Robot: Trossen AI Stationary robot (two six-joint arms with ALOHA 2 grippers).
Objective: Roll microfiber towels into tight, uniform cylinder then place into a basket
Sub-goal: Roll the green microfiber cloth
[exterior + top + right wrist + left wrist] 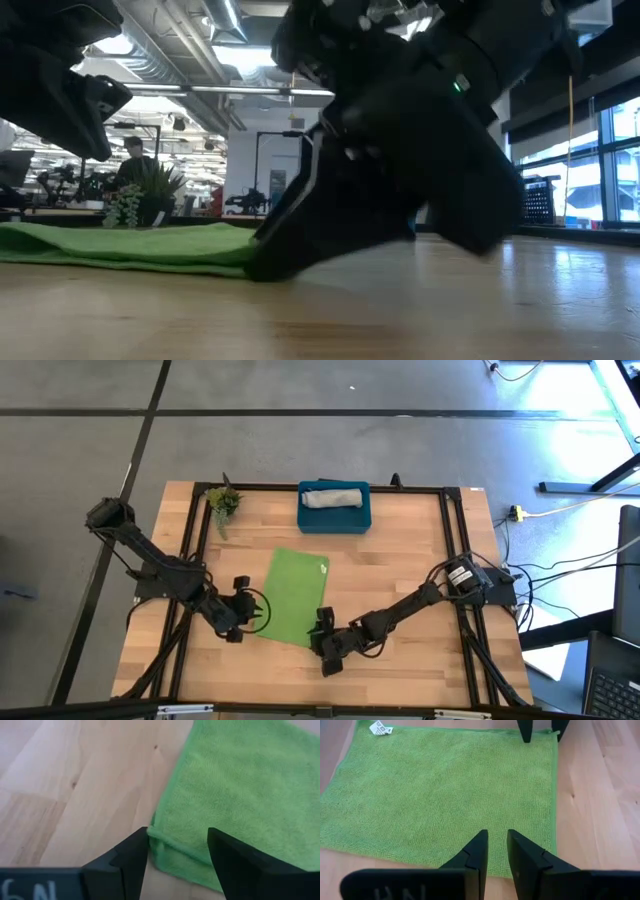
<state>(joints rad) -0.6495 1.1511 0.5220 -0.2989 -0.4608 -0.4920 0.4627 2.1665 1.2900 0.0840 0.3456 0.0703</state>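
Lower centre: left gripper [495, 847] narrowly parted over green towel's [293, 596] edge; right gripper [177, 847] open, perhaps straddling its corner.

Beyond my jaws, the pale wooden plank table [400, 570] sits in a black metal frame [455, 540] on a grey concrete floor [300, 445] crossed by dark seams. Past them, level across the table, an open workshop shows exposed ceiling ducts [185, 55], strip lights [245, 50], tall windows [615, 170] and a person [130, 165] standing far back.
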